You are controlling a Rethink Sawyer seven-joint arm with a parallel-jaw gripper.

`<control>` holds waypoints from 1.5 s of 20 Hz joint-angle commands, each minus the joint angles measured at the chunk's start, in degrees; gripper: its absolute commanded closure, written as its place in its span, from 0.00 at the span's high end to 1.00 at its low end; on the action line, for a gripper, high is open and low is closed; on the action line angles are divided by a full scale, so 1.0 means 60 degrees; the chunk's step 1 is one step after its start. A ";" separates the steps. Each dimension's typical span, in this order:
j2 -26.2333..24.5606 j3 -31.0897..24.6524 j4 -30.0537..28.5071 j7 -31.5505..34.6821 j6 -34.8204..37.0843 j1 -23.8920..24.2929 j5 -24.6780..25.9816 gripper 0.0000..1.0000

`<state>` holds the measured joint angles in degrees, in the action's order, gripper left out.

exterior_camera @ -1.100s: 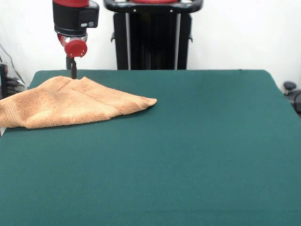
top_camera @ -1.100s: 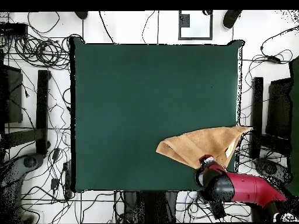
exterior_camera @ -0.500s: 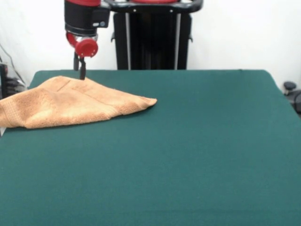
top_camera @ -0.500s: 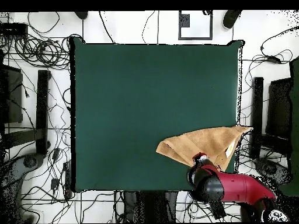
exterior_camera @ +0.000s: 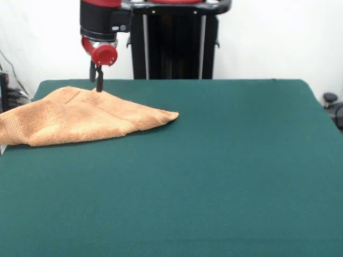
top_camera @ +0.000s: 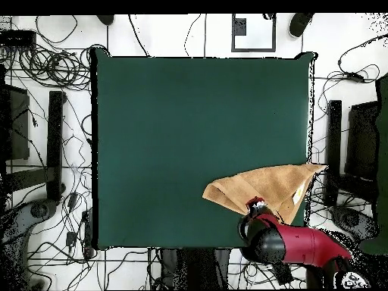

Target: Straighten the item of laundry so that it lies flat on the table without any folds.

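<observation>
My claw hangs at the far ridge of the towel, its dark tips right at the cloth's top fold; they are spread, but I cannot tell whether they touch the terry. Above the tips sits my red round knob and the black and red wrist. Seen from above, my claw sits over the towel's edge nearest my base, with my red arm running away from it beyond the tabletop's rim. The towel spreads from beneath my claw as a folded, roughly triangular heap, one layer doubled over another, tapering to a point and reaching the tabletop's side edge. The rest of the green tabletop stretches away from my claw.
</observation>
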<state>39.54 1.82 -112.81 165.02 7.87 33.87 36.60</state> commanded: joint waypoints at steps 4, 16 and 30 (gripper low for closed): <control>-0.0938 -0.0161 -0.0109 0.0505 -0.0510 -0.0164 -0.0404 1.00; -0.0470 -0.2870 0.0836 -0.3376 0.2057 0.3554 0.0408 1.00; -0.0311 -0.3353 0.0682 -0.2923 0.2327 0.3882 0.0910 1.00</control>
<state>36.51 -9.30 -110.92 163.61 15.97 58.56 39.59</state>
